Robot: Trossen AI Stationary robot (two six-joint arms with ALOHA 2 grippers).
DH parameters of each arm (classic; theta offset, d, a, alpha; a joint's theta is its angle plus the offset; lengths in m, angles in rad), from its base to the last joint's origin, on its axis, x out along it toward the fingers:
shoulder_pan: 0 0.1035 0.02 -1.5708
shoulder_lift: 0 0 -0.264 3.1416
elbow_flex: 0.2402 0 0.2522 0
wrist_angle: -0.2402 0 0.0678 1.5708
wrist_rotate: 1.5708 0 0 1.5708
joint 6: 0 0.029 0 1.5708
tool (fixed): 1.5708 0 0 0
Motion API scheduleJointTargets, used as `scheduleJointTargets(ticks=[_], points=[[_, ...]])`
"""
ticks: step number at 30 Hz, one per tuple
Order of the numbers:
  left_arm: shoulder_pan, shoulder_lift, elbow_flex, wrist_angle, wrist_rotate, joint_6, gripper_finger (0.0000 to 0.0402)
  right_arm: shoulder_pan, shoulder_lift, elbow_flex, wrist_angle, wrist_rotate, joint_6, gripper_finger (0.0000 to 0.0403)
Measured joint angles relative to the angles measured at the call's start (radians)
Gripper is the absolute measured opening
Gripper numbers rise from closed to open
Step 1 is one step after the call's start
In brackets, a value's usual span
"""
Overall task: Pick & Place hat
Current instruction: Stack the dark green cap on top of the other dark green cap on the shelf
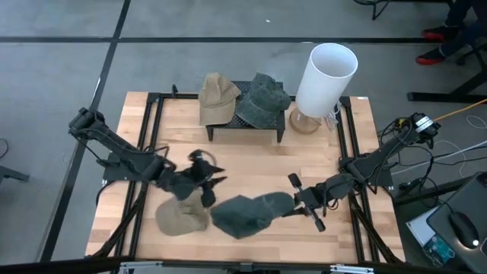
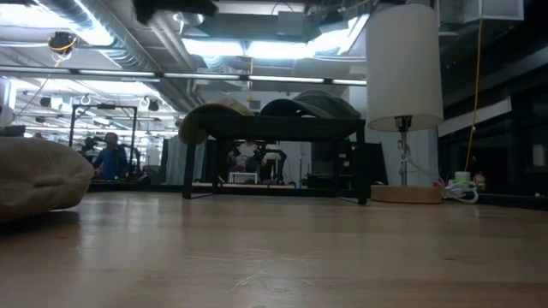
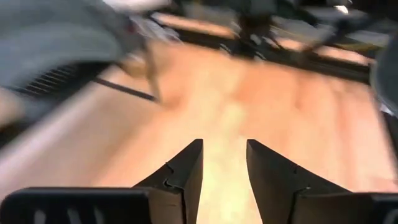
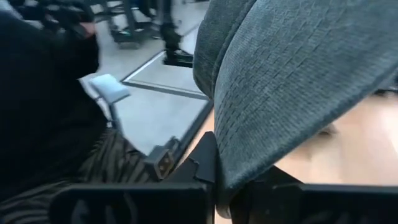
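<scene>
High view, near edge: a tan hat (image 1: 182, 218) lies on the wooden table (image 1: 251, 156) at the near left, and a dark grey hat (image 1: 251, 213) is held up in the air just to its right, the two close together.
Low view, near left: the tan hat (image 2: 38, 175) shows as a rounded lump resting on the tabletop (image 2: 282, 248).
Left gripper (image 1: 207, 183): it hangs just beyond the tan hat, over bare wood; its fingers (image 3: 186, 171) stand a little apart with nothing between them, and the wood shows through the gap.
Right gripper (image 1: 293, 199): it sits at the right edge of the dark grey hat, jaws pressed together on the hat's brim.
Right wrist view: the grey ribbed cloth of the dark grey hat (image 4: 298, 87) fills most of the picture and runs down into the closed jaws.
Middle of the table: bare wood between the two arms and the rack.
Far side: a low black rack (image 1: 247, 122) stands at the far middle, with a second tan hat (image 1: 217, 97) on its left part and a second dark hat (image 1: 262, 99) on its right part, touching each other.
Far right: a lamp with a white shade (image 1: 326, 80) stands just right of the rack, on a round wooden base.
Room behind: in the low view a person in blue (image 2: 110, 158) seems to be seated far off, though that part is dim.
</scene>
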Motion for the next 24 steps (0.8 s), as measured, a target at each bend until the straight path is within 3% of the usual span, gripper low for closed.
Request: scheduleJointTargets(ticks=[6,11,13,21,24], points=[[0.123,0.085,0.000,0.226,0.408,0.174,0.0101,0.000,0.000,0.000,0.007,-0.037,-0.010,0.0014],[0.158,0.141,0.000,0.457,0.855,0.342,0.0089,0.000,0.001,0.000,0.007,-0.039,-0.015,0.0014],[0.160,0.158,0.000,0.505,0.976,0.362,0.0083,0.000,0.001,0.000,0.007,-0.050,-0.022,0.0014],[0.162,0.242,0.000,0.690,1.059,0.400,0.0052,-0.001,0.045,0.000,0.091,-0.100,-0.095,0.0014],[0.163,0.279,0.000,0.778,1.152,0.428,0.0042,-0.007,0.069,0.000,0.110,-0.113,-0.105,0.0014]])
